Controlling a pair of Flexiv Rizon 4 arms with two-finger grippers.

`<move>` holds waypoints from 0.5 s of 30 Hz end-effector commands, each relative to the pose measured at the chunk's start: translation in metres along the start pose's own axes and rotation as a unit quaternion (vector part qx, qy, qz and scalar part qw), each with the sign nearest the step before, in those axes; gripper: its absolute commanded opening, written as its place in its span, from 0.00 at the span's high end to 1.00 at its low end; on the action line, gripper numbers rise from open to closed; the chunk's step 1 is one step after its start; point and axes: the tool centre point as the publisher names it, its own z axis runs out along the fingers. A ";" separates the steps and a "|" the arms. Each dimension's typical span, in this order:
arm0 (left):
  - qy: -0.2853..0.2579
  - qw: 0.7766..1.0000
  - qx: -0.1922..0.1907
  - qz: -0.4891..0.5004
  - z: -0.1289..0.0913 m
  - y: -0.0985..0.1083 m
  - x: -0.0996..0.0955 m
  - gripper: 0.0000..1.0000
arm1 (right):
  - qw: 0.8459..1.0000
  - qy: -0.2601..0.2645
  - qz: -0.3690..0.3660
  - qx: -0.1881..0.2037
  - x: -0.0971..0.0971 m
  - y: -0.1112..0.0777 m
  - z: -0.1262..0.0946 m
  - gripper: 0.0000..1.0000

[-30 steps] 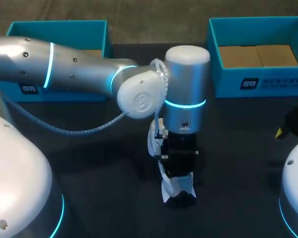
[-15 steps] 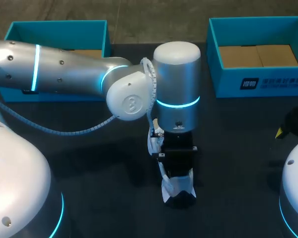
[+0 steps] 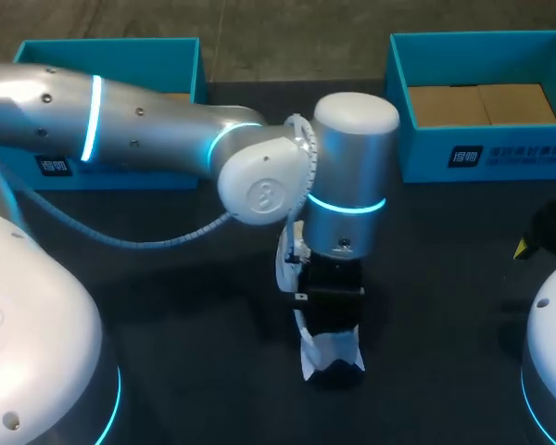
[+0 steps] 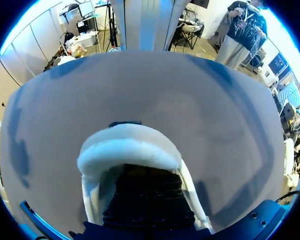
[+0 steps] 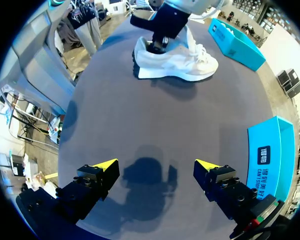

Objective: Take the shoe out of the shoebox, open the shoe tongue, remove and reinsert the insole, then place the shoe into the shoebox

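While the white shoe (image 3: 330, 354) is sitting on its sole on the dark table (image 3: 167, 306), outside both boxes and roughly between them, the left gripper (image 5: 159, 42) is reaching down into its heel opening. Whether it is pinching anything in there cannot be told. In the left wrist view the padded collar (image 4: 129, 150) is curving just ahead, with the dark inside of the shoe showing beneath it.

The left box (image 3: 111, 46), teal and open-topped, is standing at the far left of the table. The left arm is covering much of it, and only a strip of brown cardboard is showing inside. The right box (image 3: 417, 153), also teal, is standing at the far right and is holding flat brown cardboard (image 3: 482, 104) across its floor.

Each box is carrying a small black mark with white print on its front wall, the right box's mark (image 3: 468, 156) being the clearer.

The right gripper (image 5: 155, 167) is hovering over bare table with its fingers spread wide, holding nothing, well apart from the shoe.
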 end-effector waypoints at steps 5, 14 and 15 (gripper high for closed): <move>-0.001 1.000 -0.016 -0.010 0.012 0.001 -0.009 1.00 | 1.000 0.000 0.000 0.003 0.001 0.001 0.000 0.00; -0.071 0.997 -0.038 0.003 -0.017 -0.007 -0.009 1.00 | 1.000 0.000 0.000 0.003 0.001 0.001 0.000 0.00; -0.073 0.997 -0.038 0.004 -0.016 -0.007 -0.010 1.00 | 1.000 0.000 0.000 0.003 0.001 0.001 0.000 0.00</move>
